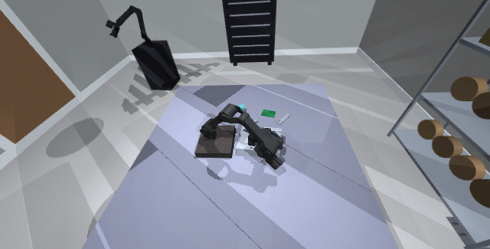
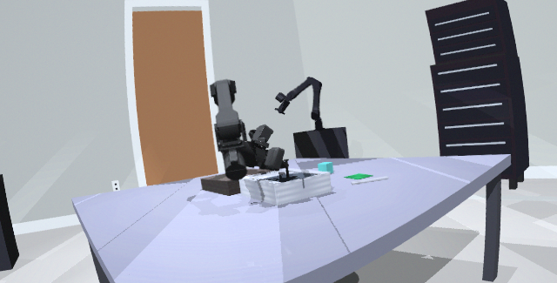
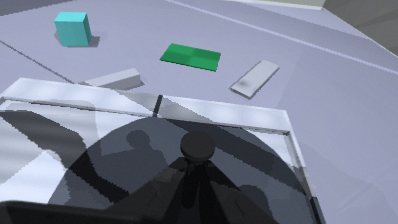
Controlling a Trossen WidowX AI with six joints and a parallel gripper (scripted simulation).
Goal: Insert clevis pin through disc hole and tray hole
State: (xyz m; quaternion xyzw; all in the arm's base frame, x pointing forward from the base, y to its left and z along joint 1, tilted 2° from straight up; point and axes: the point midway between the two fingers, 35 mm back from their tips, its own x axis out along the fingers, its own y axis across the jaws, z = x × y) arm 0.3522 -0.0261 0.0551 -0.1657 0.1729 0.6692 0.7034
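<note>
The rimmed steel tray [image 3: 235,114] [image 2: 300,193] stands on the table beside the dark block. The wide disc [image 3: 112,160] lies inside it, dark grey in the wrist view. My gripper [image 3: 193,166] [image 2: 284,176] is shut on the clevis pin [image 3: 197,145], low over the disc. The pin's round dark head points up and sits just above the fingertips. Its shank is mostly hidden by the fingers, and I cannot tell whether its lower end is in a hole. The disc's hole and the tray's pin hole are not visible.
A dark brown block [image 1: 215,147] [image 2: 220,185] stands under the arm's base. Beyond the tray lie a cyan block [image 3: 73,30] [image 2: 325,167], a green plate [image 3: 191,56] [image 1: 268,113], a pale flat bar [image 3: 255,79] [image 1: 283,119] and a pale wedge-like bar [image 3: 117,80] close to the tray's rim.
</note>
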